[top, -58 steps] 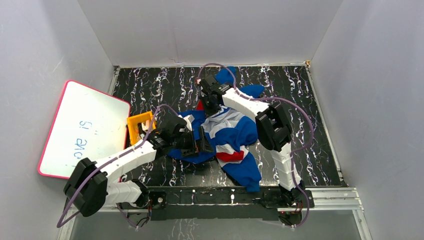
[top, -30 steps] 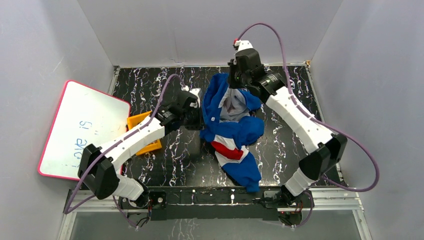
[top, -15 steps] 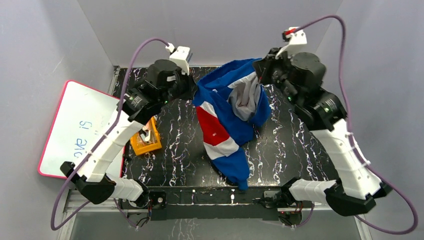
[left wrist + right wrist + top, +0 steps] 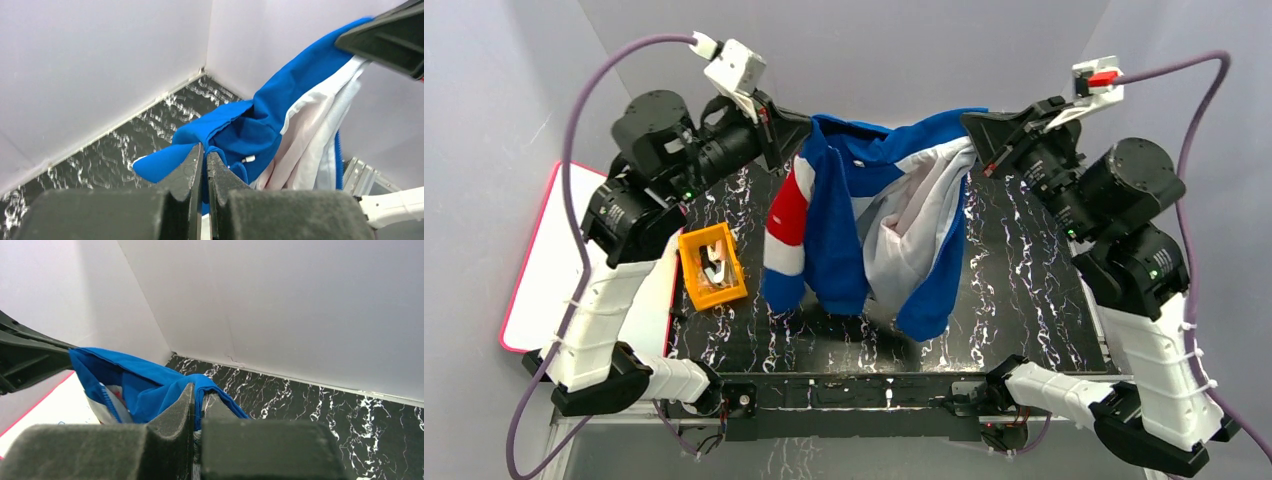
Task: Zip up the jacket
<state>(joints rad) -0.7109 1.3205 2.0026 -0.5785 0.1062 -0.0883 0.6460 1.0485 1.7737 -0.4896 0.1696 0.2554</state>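
You have the jacket [image 4: 844,240] strung in the air between both arms: the left gripper [image 4: 794,133] is pinched tight on a blue fold at one top corner and the right gripper [image 4: 972,130] is clamped on the blue edge at the other. The held edge runs side to side between them and the body hangs straight below, its lowest folds close to the table [image 4: 1024,270]. The white lining [image 4: 904,235] shows nearer your right gripper, so that arm seems closer to the open front.
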